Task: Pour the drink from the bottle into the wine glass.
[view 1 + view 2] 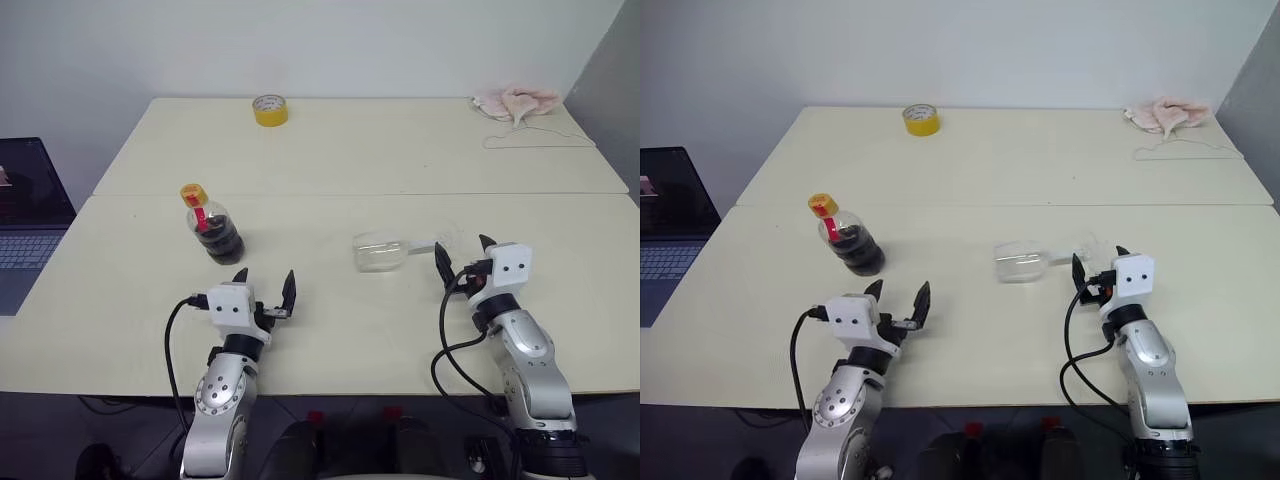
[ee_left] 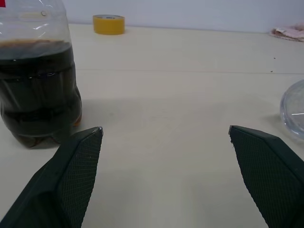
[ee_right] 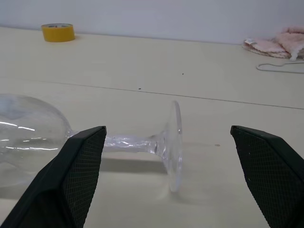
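Nothing of the pour is done yet, as I read it; the bottle (image 1: 210,226) stands upright on the desk (image 1: 330,160) with its yellow cap on, the drink (image 2: 38,90) dark and filling its rounded lower body; the wine glass (image 1: 400,250) lies on its side, thin stem and flat foot pointing toward my right gripper (image 1: 462,250), so I judge it must be stood up before any pouring. My left gripper (image 1: 265,281) sits just short of the bottle, fingers (image 2: 76,166) spread wide and empty; the right fingers (image 3: 80,166) are likewise wide apart, holding nothing. The finger pads look black and finely ribbed; glass and plastic are clear and smooth; the desk is pale and matte.
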Robot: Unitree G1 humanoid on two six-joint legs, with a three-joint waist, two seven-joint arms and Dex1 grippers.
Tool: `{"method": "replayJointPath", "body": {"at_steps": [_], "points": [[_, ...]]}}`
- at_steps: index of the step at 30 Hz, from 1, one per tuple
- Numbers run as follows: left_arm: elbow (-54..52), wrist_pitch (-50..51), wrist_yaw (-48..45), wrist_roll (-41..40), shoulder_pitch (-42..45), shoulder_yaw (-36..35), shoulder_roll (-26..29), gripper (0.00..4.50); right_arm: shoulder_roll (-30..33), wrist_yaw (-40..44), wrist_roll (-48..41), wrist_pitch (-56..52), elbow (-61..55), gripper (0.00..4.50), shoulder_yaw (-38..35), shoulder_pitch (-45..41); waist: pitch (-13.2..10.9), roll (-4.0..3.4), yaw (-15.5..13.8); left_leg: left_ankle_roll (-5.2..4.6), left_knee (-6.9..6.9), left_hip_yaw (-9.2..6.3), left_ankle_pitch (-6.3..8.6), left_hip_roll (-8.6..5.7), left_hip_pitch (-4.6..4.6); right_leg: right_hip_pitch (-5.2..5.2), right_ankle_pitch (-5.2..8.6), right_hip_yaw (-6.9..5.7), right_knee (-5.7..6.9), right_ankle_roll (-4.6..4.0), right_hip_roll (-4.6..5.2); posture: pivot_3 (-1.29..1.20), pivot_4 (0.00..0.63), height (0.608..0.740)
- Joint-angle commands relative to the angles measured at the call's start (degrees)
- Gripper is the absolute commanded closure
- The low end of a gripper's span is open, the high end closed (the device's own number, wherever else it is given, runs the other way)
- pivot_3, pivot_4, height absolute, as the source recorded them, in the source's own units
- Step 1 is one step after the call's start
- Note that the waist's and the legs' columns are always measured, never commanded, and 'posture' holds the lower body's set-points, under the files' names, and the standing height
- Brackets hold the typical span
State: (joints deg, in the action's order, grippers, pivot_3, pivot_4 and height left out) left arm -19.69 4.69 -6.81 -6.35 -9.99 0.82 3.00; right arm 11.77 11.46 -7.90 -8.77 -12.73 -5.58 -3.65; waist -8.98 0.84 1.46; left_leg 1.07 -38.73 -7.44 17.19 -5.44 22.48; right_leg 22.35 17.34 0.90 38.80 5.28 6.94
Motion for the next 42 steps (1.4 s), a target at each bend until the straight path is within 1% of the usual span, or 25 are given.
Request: {"method": "replayJointPath", "body": {"at_steps": [1, 4, 8, 12, 15, 19, 24, 29, 33, 35, 38, 42], "points": [[-2.43, -1.13, 0.46, 0.23, -0.31, -0.19, -0.09, 0.00, 0.33, 0.33, -0.61, 0.37, -1.46, 0.02, -0.63, -0.58, 0.00, 0.00, 0.00, 0.00, 0.00, 0.00, 0.00, 0.00, 0.00, 0.00, 0.00, 0.00, 0.00, 0.00, 0.00, 0.00, 0.150, 0.740], [-3.09, -1.50, -0.72, -1.42, -0.94, -0.25, -0.23, 0.00, 0.24, 0.58, -1.02, 0.29, -1.74, 0.02, -0.61, -0.52, 0.00, 0.00, 0.00, 0.00, 0.00, 0.00, 0.00, 0.00, 0.00, 0.00, 0.00, 0.00, 0.00, 0.00, 0.00, 0.00, 0.150, 0.740], [-4.24, -2.14, -0.82, -1.30, -1.89, -0.79, 0.01, 0.00, 0.08, 1.82, -2.30, 0.16, -2.11, 0.02, -0.58, -0.32, 0.00, 0.00, 0.00, 0.00, 0.00, 0.00, 0.00, 0.01, 0.00, 0.00, 0.00, 0.00, -0.01, 0.00, 0.00, 0.00, 0.150, 0.740], [-5.80, -2.36, -1.07, -1.96, -4.54, -2.28, 0.57, 0.00, 0.13, 1.98, -2.35, 0.28, -2.26, 0.02, -0.45, -0.40, 0.00, 0.00, 0.03, 0.00, 0.01, 0.00, 0.00, 0.01, 0.00, -0.01, 0.00, 0.01, -0.03, 0.00, 0.00, 0.00, 0.150, 0.740], [-5.49, -3.63, -0.81, -3.23, -7.36, -5.27, 0.63, 0.00, 0.14, 2.00, -2.18, 0.49, -1.97, 0.02, -0.36, -0.57, 0.00, 0.00, 0.02, 0.00, 0.02, 0.00, 0.00, 0.02, -0.01, -0.01, 0.01, 0.01, -0.04, -0.01, 0.00, 0.00, 0.150, 0.740], [-3.54, -3.45, 0.39, -4.57, -4.39, -10.02, 1.54, 0.00, -0.28, 3.92, -4.30, 0.55, -3.42, 0.02, 0.22, -0.44, -0.01, 0.00, -0.35, -0.01, 0.01, -0.04, 0.00, 0.02, -0.01, -0.03, 0.02, -0.05, -0.04, -0.03, -0.01, 0.00, 0.150, 0.740], [-2.39, -2.08, -1.85, -4.96, -0.86, -10.14, 3.94, 0.00, -0.29, 4.91, -5.37, 0.92, -6.51, 0.02, 0.56, -0.60, 0.00, 0.00, -0.48, -0.01, 0.00, -0.02, 0.00, -0.01, -0.01, -0.04, 0.02, -0.02, -0.06, -0.02, 0.00, 0.00, 0.150, 0.740], [0.10, -1.68, -3.18, -6.60, 1.72, -12.54, 6.26, 0.00, 1.78, 5.11, -3.25, 0.93, -11.32, 0.02, 1.23, -0.65, 0.00, 0.00, -0.48, 0.00, 0.01, -0.04, 0.00, 0.01, -0.01, -0.02, 0.02, -0.04, -0.03, -0.02, -0.02, 0.00, 0.150, 0.740], [2.05, -1.25, -4.86, -7.33, 3.09, -13.23, 8.46, 0.00, 5.51, 9.95, -2.77, 0.43, -15.40, 0.02, 5.58, -1.64, 0.00, 0.00, -0.45, 0.00, 0.01, -0.04, 0.00, 0.02, -0.02, -0.03, 0.02, -0.04, -0.04, -0.02, -0.03, 0.00, 0.150, 0.740], [2.22, -1.57, -4.97, -7.49, 3.55, -14.23, 9.28, 0.00, 7.13, 12.06, -4.40, -0.95, -16.50, 0.02, 5.98, -3.18, 0.00, 0.00, -0.44, 0.00, 0.01, -0.04, 0.00, 0.02, -0.02, -0.03, 0.02, -0.04, -0.04, -0.02, -0.02, 0.00, 0.150, 0.740], [2.63, -1.83, -4.51, -7.90, 4.40, -16.03, 10.15, 0.00, 10.53, 16.99, -6.73, -2.03, -15.09, 0.02, 5.79, -6.21, -0.02, 0.03, -0.48, 0.00, 0.00, -0.06, 0.00, 0.02, -0.02, -0.05, 0.02, -0.06, -0.06, -0.02, -0.02, 0.00, 0.150, 0.740], [3.45, -1.10, -4.70, -7.97, 5.57, -16.68, 10.86, 0.00, 15.42, 25.40, -11.45, -5.41, -10.96, 0.02, 6.54, -10.33, -0.02, 0.04, -0.56, 0.00, 0.00, -0.10, 0.00, 0.02, -0.02, -0.08, 0.02, -0.11, -0.11, -0.03, -0.02, 0.00, 0.150, 0.740]]}}
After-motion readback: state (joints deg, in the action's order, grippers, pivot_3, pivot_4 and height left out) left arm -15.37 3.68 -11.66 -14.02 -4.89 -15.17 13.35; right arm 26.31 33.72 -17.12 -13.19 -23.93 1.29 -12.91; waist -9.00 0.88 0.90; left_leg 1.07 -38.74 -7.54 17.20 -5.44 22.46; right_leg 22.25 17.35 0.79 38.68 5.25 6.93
